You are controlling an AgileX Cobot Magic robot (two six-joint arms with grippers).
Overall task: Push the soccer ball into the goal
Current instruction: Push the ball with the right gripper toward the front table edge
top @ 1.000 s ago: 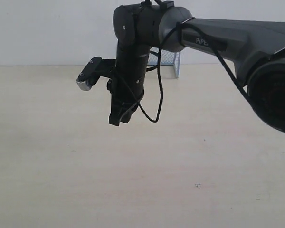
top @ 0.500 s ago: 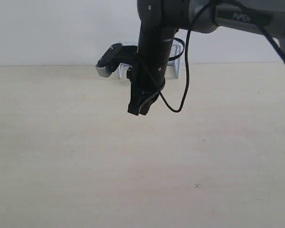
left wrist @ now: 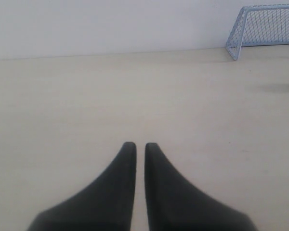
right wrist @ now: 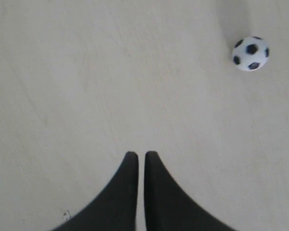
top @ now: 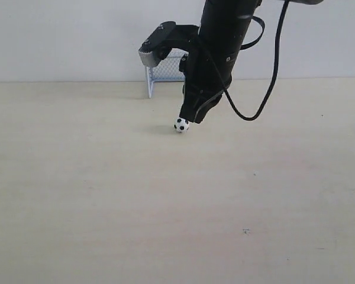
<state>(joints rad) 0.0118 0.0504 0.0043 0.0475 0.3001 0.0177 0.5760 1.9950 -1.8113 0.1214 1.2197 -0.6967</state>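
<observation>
Beige tabletop (top: 106, 207) fills the near ground. Farther in, toward its far edge, the soccer ball (top: 181, 125) sits on the surface. The right gripper (top: 192, 117) hangs tip-down close by, and the right wrist view shows the ball lying clear of its fingertips, off to one side. Its jaws are drawn together, leaving only a thin slit. The left gripper (left wrist: 137, 144) has its jaws drawn together likewise. At the far edge, against the white wall (top: 59, 35), stands the goal (top: 164, 71).

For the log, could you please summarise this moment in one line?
soccer ball outside goal; right gripper shut, apart from it; left gripper shut
</observation>
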